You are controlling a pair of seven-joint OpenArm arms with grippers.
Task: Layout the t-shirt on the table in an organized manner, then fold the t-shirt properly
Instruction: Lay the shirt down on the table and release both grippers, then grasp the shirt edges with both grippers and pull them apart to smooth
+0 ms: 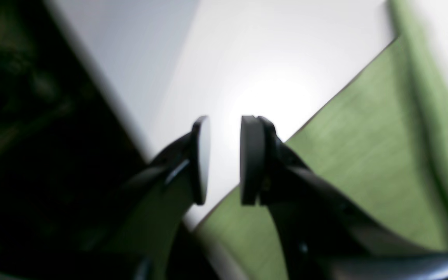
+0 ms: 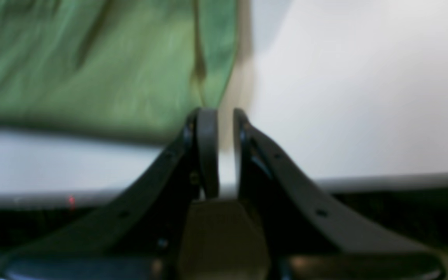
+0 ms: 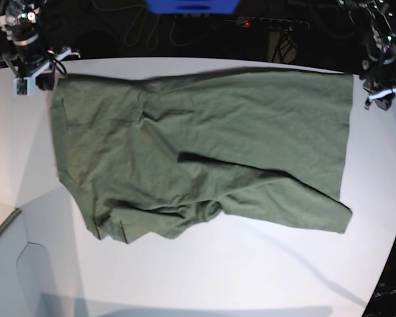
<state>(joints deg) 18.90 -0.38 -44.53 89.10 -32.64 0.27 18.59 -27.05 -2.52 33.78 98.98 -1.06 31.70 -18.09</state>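
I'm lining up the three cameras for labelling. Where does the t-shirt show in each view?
Left wrist: the t-shirt fills the lower right, its straight edge running diagonally behind the fingers.
Right wrist: the shirt fills the upper left, ending just above the fingers.
Base: the shirt lies spread across the middle.
Shared landmark: the white table beside the cloth's edge.

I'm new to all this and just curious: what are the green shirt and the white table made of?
The t-shirt looks like soft, matte knit cloth, probably cotton: it wrinkles and folds loosely and shows no shine. The table looks like a hard, smooth white surface, perhaps laminate or plastic: it shows a soft glare in the left wrist view and takes crisp shadows. The exact material cannot be told.
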